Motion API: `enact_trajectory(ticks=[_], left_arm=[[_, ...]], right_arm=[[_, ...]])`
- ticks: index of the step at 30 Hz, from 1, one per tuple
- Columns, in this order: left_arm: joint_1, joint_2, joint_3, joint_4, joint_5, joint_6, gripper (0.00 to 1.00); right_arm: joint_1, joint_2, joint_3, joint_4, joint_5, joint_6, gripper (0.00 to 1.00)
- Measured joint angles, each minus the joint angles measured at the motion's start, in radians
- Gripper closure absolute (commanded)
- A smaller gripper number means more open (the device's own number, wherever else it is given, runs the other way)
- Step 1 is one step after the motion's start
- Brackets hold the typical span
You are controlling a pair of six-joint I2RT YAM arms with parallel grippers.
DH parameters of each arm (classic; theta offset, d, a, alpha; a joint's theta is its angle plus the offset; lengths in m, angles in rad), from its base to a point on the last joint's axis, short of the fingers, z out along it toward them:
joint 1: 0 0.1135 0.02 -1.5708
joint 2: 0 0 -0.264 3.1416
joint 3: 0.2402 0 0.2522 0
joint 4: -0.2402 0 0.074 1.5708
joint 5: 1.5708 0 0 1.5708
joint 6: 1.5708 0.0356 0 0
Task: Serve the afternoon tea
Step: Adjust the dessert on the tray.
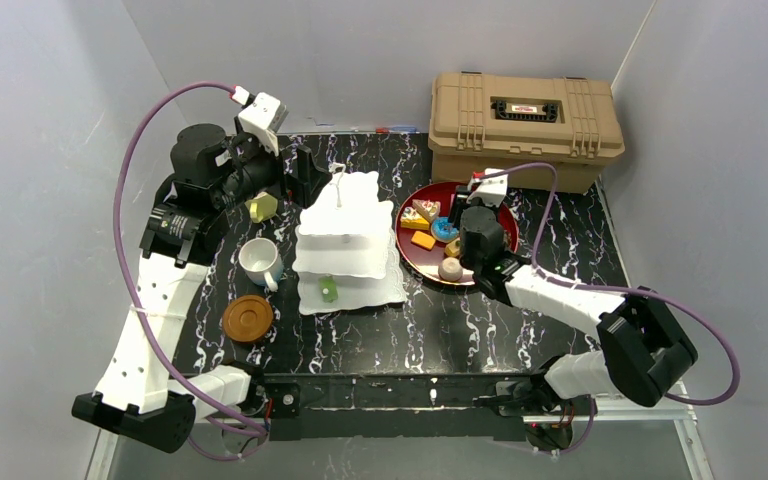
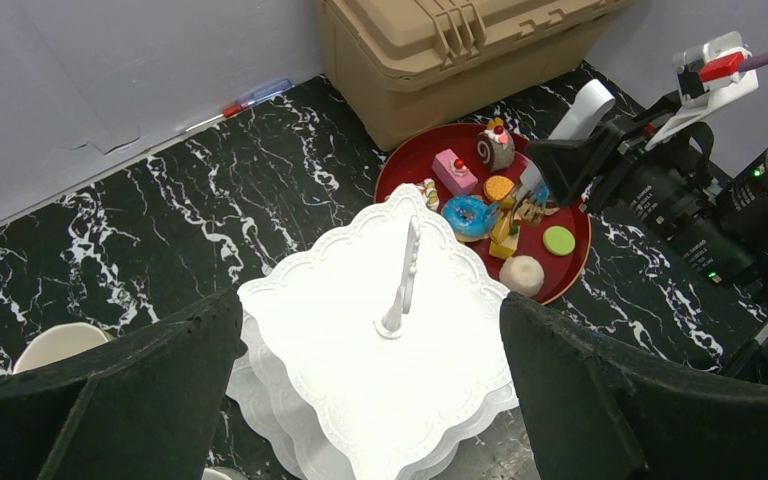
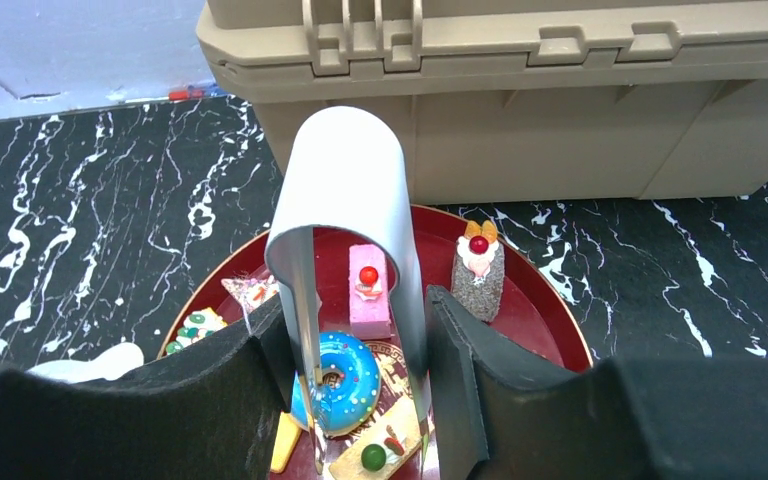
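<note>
1. Top view: I reckon this is the loading step, moving the toy pastries (image 1: 425, 211) off the round red tray (image 1: 440, 190) onto the white three-tier scalloped cake stand (image 1: 350, 215). The stand sits mid-way across the black marble surface (image 1: 480, 330). Only one small green pastry (image 1: 328, 292) is on its bottom tier, so most of the job looks undone. The right hand (image 1: 463, 215) hangs over the tray, just right of the stand. The left hand (image 1: 298, 175) is at the stand's back-left corner. A white mug (image 1: 258, 260) and a round brown coaster (image 1: 247, 318) sit to the stand's left.

2. Left wrist: the left hand's jaws are spread wide with nothing in them. The stand's top tier and centre post lie between its fingers (image 2: 120, 400), below them, and as far as I can tell nothing touches.

3. Right wrist: the right hand is clamped on grey bent-strip tongs (image 3: 345, 190), one finger pressing each side. The tong tips are down past the blue-iced toy donut (image 3: 345, 385), one on each side of the yellow pastry with the green ball. I can't tell if it's pinched yet. A pink slice (image 3: 368, 290) sits just behind the donut. My guess for the next move: squeeze until the tips bite, lift straight up, then carry it left to a free tier without clipping the post.
</note>
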Motion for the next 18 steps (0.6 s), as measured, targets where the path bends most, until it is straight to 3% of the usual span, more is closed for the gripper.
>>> enact_trajectory(ticks=[18], left_arm=[[0.002, -0.012, -0.004, 0.003, 0.0, 0.001, 0.01]], right_arm=[[0.042, -0.013, -0.045, 0.027, 0.148, 0.027, 0.47]])
